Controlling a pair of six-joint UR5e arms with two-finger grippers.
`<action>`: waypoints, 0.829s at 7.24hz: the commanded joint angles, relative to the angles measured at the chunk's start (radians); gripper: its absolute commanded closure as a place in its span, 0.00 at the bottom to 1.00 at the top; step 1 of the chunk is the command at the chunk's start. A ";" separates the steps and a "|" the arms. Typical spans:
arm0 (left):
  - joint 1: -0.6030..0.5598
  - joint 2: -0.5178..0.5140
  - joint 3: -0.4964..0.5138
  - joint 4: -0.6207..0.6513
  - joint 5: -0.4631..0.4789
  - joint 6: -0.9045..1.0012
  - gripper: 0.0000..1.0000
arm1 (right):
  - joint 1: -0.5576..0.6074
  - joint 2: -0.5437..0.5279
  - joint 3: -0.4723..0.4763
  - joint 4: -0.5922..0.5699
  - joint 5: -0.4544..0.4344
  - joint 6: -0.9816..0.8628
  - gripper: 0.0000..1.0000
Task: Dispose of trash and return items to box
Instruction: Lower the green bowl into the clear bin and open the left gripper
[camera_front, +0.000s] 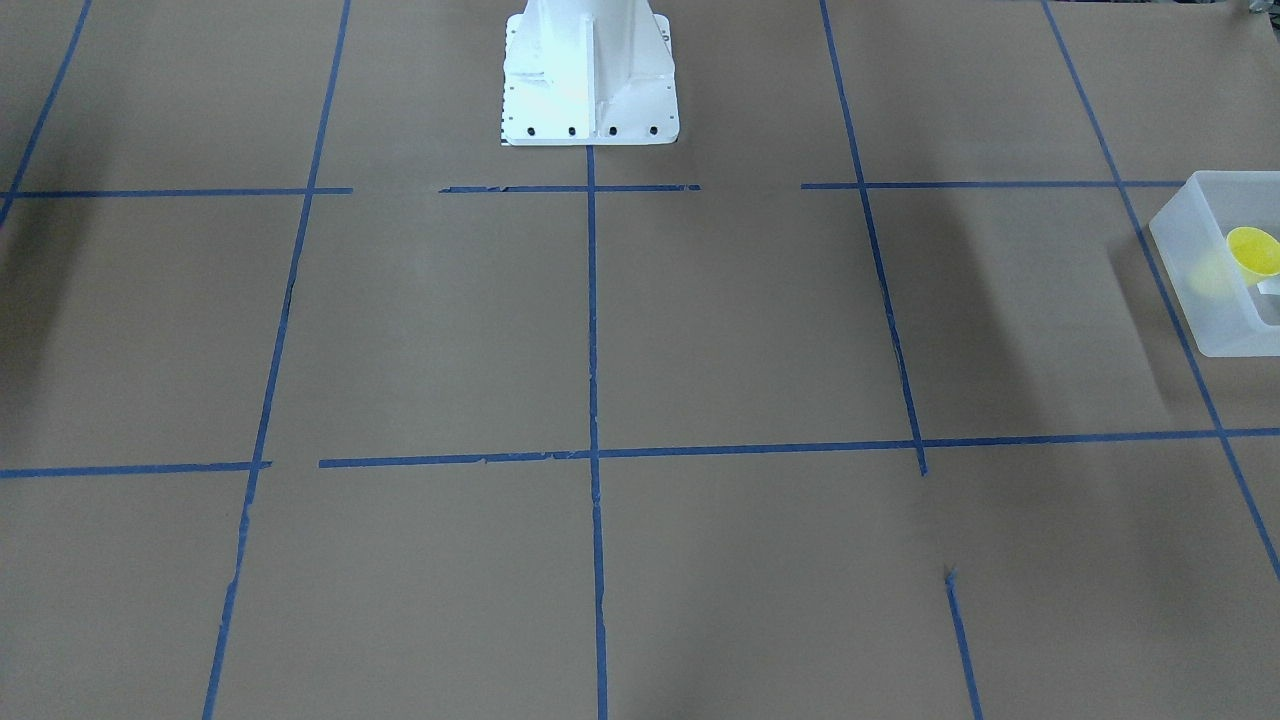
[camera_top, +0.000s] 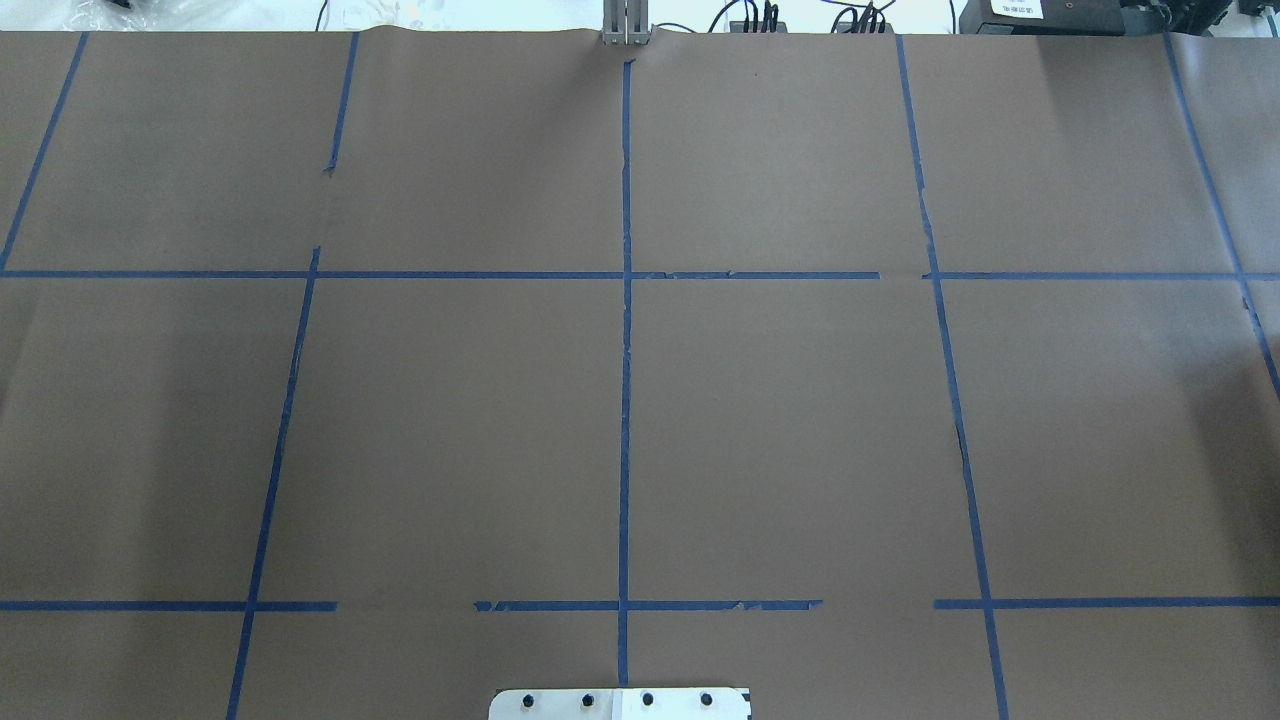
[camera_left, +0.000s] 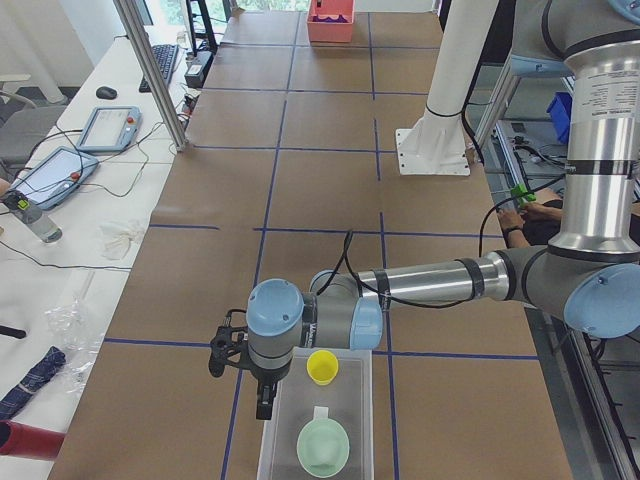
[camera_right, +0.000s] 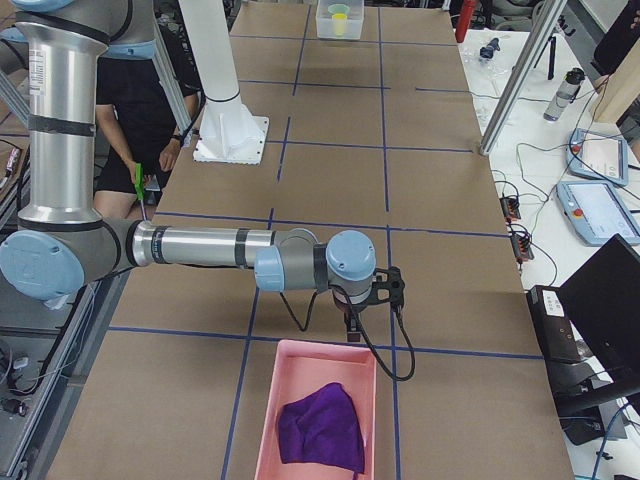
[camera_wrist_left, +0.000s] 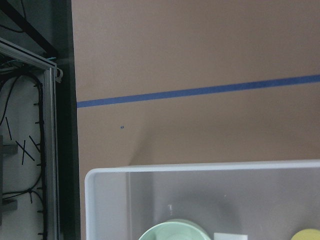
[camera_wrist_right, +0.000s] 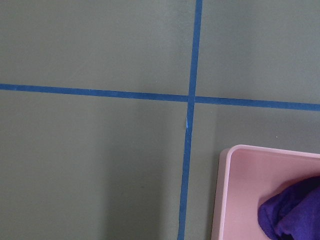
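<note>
I could read nothing for certain. In the overhead view, a white label (camera_top: 1015, 8) sat on a black device (camera_top: 1060, 15) beyond the table's far right edge, its print too small. In the left side view, a printed sticker (camera_left: 612, 100) on the near arm's upright tube was equally illegible.

We see the brown surface (camera_front: 700, 320) lit from above by soft, diffuse light, with broad, blurry-edged shadows slanting across it on the left and on the right in the front-facing view, where the white robot base (camera_front: 590, 80) is blown out to glare. In the overhead view the strip beyond the surface's far edge is overexposed, while both side views are bright and sharp. The right wrist view carries a dull greenish cast; the left wrist view is crisp, the frosted box (camera_wrist_left: 200, 167) rim catching light.
</note>
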 joint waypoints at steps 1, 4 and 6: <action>0.058 -0.002 -0.169 0.169 -0.057 -0.055 0.00 | 0.000 0.000 0.005 0.000 0.000 -0.001 0.00; 0.116 0.000 -0.222 0.179 -0.051 -0.127 0.00 | 0.000 0.000 0.003 0.000 -0.003 -0.001 0.00; 0.116 0.004 -0.212 0.178 -0.050 -0.126 0.00 | -0.001 0.002 0.002 0.000 -0.007 -0.001 0.00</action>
